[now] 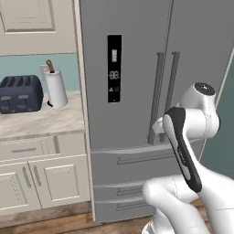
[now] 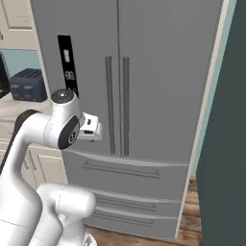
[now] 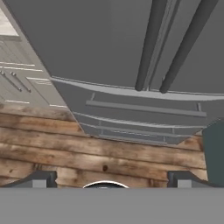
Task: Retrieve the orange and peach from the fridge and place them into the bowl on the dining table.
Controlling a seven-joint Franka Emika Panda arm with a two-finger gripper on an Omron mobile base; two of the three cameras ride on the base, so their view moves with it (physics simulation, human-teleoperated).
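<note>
The fridge [image 1: 137, 91] stands closed straight ahead of the arm, its 2 bar handles [image 2: 117, 103] meeting at the centre seam, so the fruit is still shut inside. The gripper [image 3: 112, 177] hangs with its jaws spread wide and nothing between them, aimed low at the drawers [image 3: 144, 116] and wooden floor [image 3: 65, 151]. In the hand view the handles sit toward 1 o'clock. A good opening would probably raise the hand, straddle 1 bar squarely, close firmly, then pull along the door's arc.
</note>
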